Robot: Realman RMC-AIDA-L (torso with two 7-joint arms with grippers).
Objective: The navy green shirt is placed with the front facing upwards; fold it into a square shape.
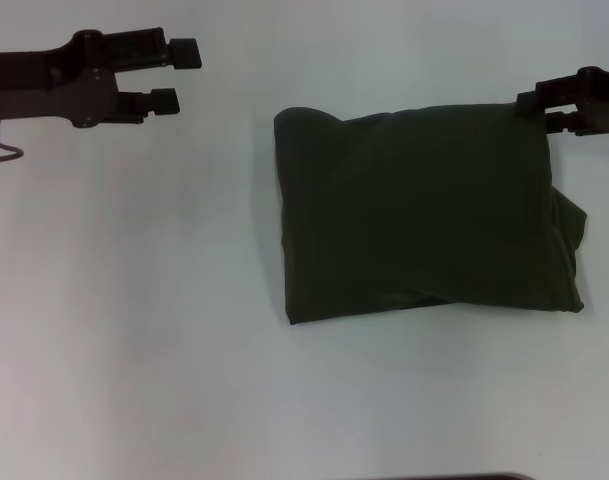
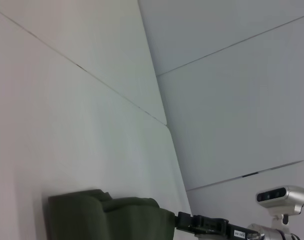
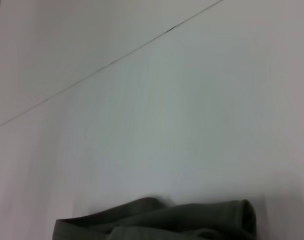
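Navy green shirt (image 1: 424,215) folded into a rough rectangle on the white counter (image 1: 134,330), right of centre.

No lettering, collar or sleeves show; only plain dark cloth faces up, with a bunched layer poking out along its right edge. The left hand (image 1: 179,75) hovers at the far left, well apart from the shirt, its two fingers spread with nothing between them. The right hand (image 1: 544,110) sits at the shirt's far right corner, largely cut off by the frame edge; its fingers are still closing on that corner, though the contact itself is hard to make out. Both wrist views catch only a low strip of the shirt.
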